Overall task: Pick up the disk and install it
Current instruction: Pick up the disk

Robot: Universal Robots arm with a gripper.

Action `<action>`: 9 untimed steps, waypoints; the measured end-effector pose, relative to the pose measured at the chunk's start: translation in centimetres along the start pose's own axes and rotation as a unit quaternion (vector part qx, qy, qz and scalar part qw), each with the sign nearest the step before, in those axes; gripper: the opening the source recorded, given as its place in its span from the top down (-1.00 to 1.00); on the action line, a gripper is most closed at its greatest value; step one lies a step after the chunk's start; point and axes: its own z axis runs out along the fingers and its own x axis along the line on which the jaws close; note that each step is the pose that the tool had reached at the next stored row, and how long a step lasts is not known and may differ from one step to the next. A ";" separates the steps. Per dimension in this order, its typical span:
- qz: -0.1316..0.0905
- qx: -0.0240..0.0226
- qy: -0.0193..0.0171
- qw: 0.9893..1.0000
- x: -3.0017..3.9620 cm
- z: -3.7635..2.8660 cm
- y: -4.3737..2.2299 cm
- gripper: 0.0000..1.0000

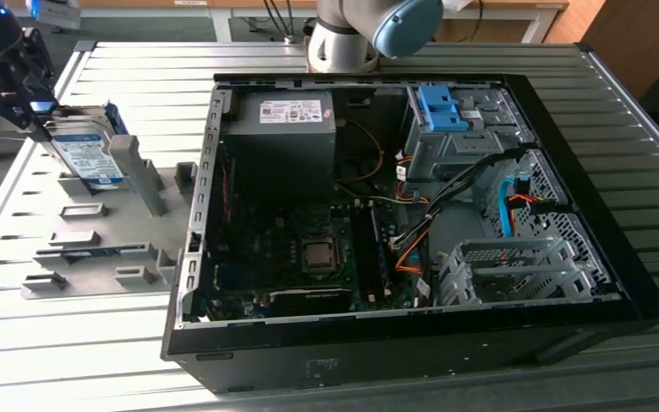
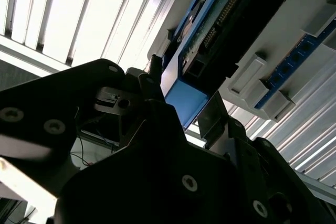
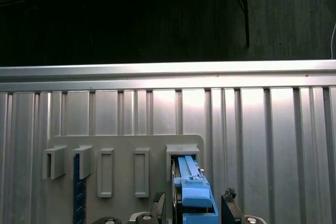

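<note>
Straddling upright, flat, blue-railed disk [image 1: 82,154]: black hand [image 3: 193,203], fingers [image 3: 229,204] apart.

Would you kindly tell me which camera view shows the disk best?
The exterior view: the disk stands upright in the grey holder, label visible. The first wrist view shows its blue-railed edge; the second wrist view, its circuit-board side and blue end.

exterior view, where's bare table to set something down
Bare slatted table between the grey fixture plate and the near edge, at the exterior view's left of the computer case. Crowded: around the disk and inside the case.
</note>
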 end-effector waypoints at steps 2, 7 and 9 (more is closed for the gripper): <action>0.000 0.000 0.000 1.000 0.00 0.09 0.00 -0.04; 0.000 0.000 0.000 1.000 0.00 0.23 0.00 0.10; 0.000 0.000 0.000 1.000 0.01 0.32 0.00 0.10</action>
